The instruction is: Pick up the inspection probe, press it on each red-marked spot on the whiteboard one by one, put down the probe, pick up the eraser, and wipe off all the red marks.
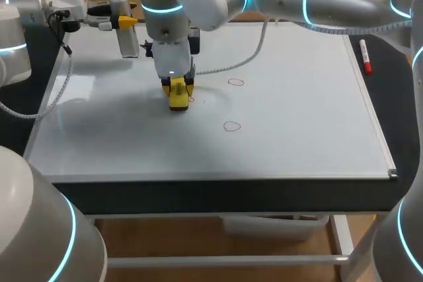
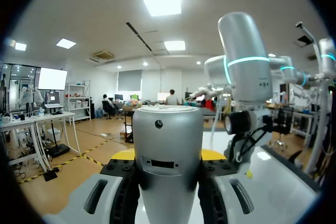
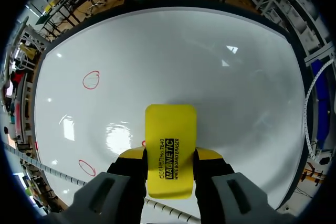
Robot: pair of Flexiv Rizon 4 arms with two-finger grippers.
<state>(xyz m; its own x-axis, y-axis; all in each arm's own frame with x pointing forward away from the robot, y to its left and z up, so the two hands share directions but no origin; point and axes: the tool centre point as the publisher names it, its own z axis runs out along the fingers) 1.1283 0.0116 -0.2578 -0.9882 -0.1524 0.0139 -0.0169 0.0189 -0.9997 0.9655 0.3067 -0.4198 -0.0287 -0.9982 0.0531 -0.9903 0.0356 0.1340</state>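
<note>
1. Whiteboard [image 1: 297, 143] lying flat on the table, taking up most of its top.
2. Near red ring [image 1: 231, 126] drawn toward the near-middle of the whiteboard, apart from the eraser.
3. Right gripper [image 1: 180, 90] pointing straight down, left of the board's middle. Fingers closed from both sides on the yellow eraser [image 1: 178, 99], which is set down at the board surface. Contact looks likely, not certain.
4. Small red trace [image 3: 143, 144] just beside the eraser's edge, too small to make out its shape.
5. Far red ring [image 1: 236, 82] beyond and to the right of the eraser, well apart from it.
6. Left gripper [image 1: 122, 22] at the board's far-left corner, held level. Fingers clamped on the silver probe [image 1: 127, 41], which stands upright between the yellow tips. Its lower end hangs clear of the board.
7. Red marker [image 1: 365, 56] lying on the dark table just outside the whiteboard's far-right edge.
</note>
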